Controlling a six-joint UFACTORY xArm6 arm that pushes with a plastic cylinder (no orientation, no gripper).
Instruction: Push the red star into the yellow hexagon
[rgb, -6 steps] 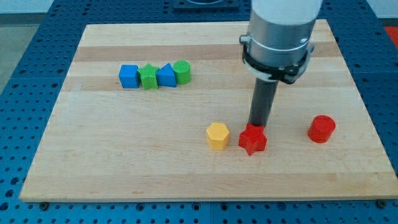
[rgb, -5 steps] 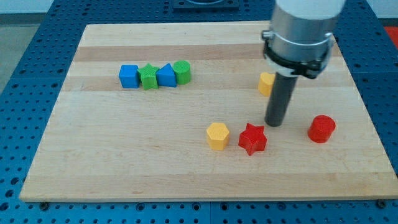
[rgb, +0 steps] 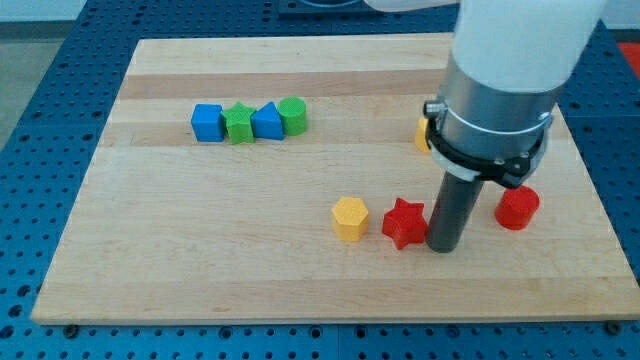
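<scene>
The red star (rgb: 404, 222) lies on the wooden board (rgb: 200, 230) below the middle, right of centre. The yellow hexagon (rgb: 350, 218) sits just to its left, a small gap between them. My tip (rgb: 441, 247) stands right beside the star on its right side, touching or nearly touching it. The arm's grey body hides the board above the tip.
A red cylinder (rgb: 517, 208) lies to the right of my tip. A second yellow block (rgb: 425, 133) peeks out left of the arm. A row of blue cube (rgb: 207, 123), green star (rgb: 239, 123), blue triangle (rgb: 267, 121) and green cylinder (rgb: 292, 115) lies at the upper left.
My tip has moved from behind the star around to its right side. The star has shifted slightly left towards the hexagon.
</scene>
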